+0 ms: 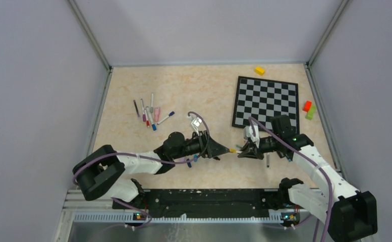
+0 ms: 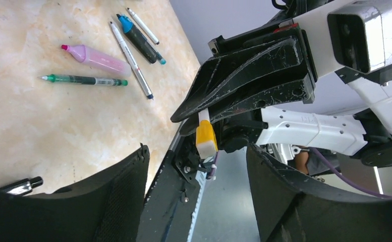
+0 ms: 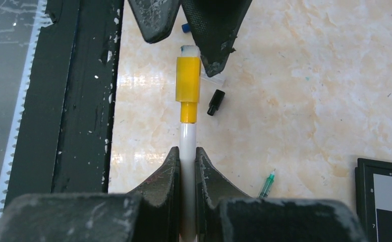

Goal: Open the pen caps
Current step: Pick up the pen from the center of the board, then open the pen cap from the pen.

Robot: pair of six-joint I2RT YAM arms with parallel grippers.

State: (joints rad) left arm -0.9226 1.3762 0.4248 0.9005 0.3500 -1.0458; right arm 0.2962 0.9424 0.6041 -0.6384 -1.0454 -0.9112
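Observation:
My right gripper (image 3: 186, 151) is shut on the white barrel of a pen (image 3: 187, 138) and holds it level above the table. The pen's yellow cap (image 3: 188, 85) is on and points at my left gripper (image 1: 223, 149). The cap also shows in the left wrist view (image 2: 206, 138) and the top view (image 1: 232, 150). The left gripper is open, its fingers (image 2: 108, 201) spread wide on either side of the cap's end without pinching it. A loose black cap (image 3: 215, 102) and a blue cap (image 3: 185, 27) lie on the table below.
Several pens (image 1: 151, 113) lie at the back left, among them a pink highlighter (image 2: 95, 57) and blue-capped markers. A green pen (image 3: 268, 184) lies near the chessboard (image 1: 267, 101). A yellow block (image 1: 259, 70) and red and green blocks (image 1: 309, 108) sit beyond it.

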